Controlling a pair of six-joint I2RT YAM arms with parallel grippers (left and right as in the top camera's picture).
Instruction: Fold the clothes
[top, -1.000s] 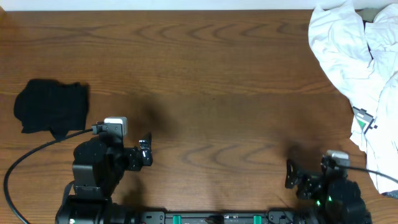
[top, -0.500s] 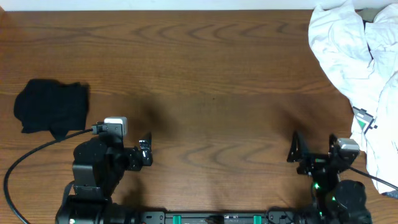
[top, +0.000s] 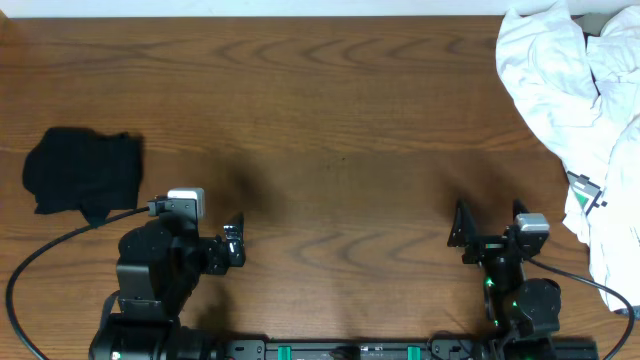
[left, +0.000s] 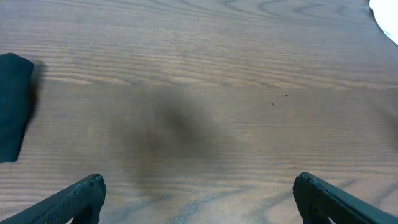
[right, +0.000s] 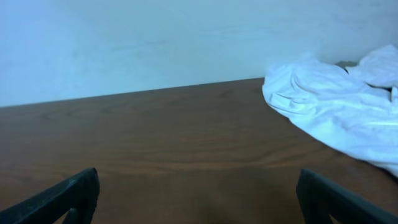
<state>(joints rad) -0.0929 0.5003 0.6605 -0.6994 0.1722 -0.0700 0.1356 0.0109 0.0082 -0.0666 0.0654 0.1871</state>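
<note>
Both jaws gape; right arm (top: 522, 298) has swung forward; black garment (top: 80, 172) unmoved.

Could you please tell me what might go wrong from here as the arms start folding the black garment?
The black garment lies bunched at the far left, far from the right gripper, so a two-armed fold may be a stretch. The white pile sits close to the right gripper, which could snag it. A cable runs past the garment and might drag it.
</note>
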